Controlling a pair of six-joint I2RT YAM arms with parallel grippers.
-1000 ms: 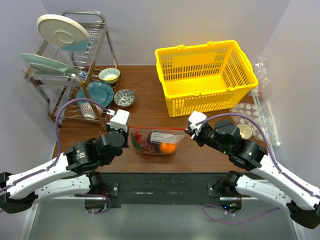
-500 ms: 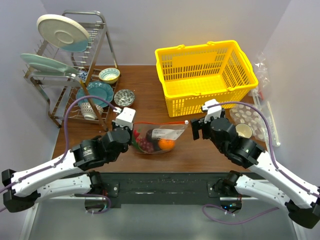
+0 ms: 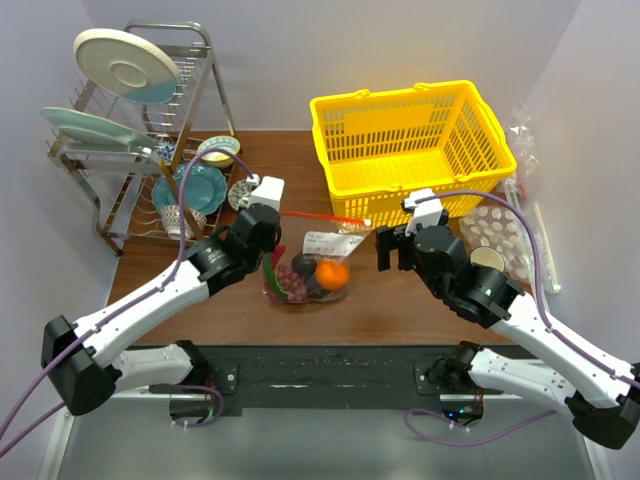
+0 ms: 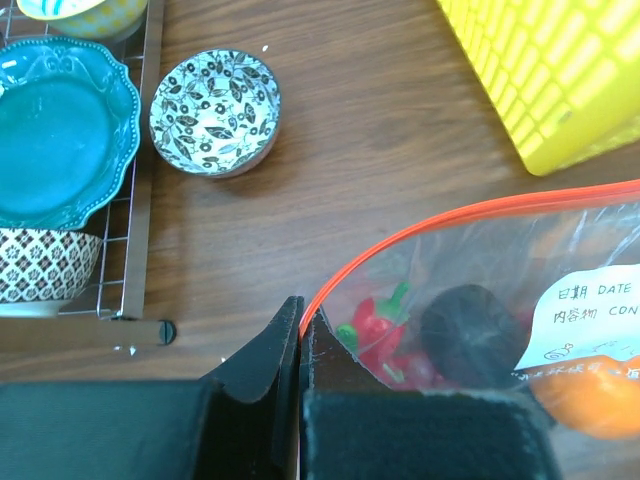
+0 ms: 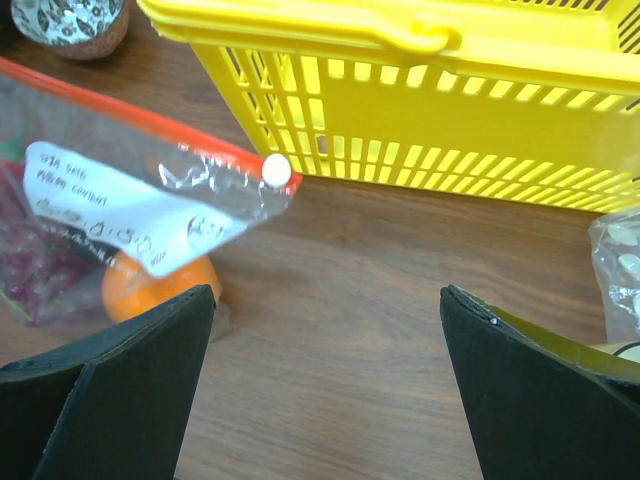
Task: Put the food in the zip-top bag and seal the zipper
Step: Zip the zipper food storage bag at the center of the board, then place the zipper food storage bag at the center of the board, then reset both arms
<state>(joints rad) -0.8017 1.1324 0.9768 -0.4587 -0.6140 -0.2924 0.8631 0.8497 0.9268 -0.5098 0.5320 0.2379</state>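
The clear zip-top bag (image 3: 318, 258) lies mid-table with its red-orange zipper (image 3: 325, 217) stretched along the far edge. Inside it are an orange (image 3: 334, 273), dark red grapes (image 3: 294, 286), a dark round fruit (image 3: 306, 265) and a red and green piece (image 4: 376, 322). My left gripper (image 4: 301, 306) is shut on the zipper (image 4: 440, 217) at its left end. My right gripper (image 5: 325, 292) stands open over bare wood, just right of the bag (image 5: 120, 170) and apart from it. A white tab (image 5: 276, 171) marks the zipper's right end.
A yellow basket (image 3: 410, 150) stands close behind the bag and my right gripper (image 3: 393, 252). A dish rack (image 3: 140, 140) with plates, a teal plate (image 4: 60, 130) and a patterned bowl (image 4: 214, 113) are at the left. Crinkled clear packaging (image 3: 500, 240) lies at the right.
My right gripper opened, let go of the zipper's right end and drew back to the right. My left gripper carried the bag's left corner farther from the arms' bases.
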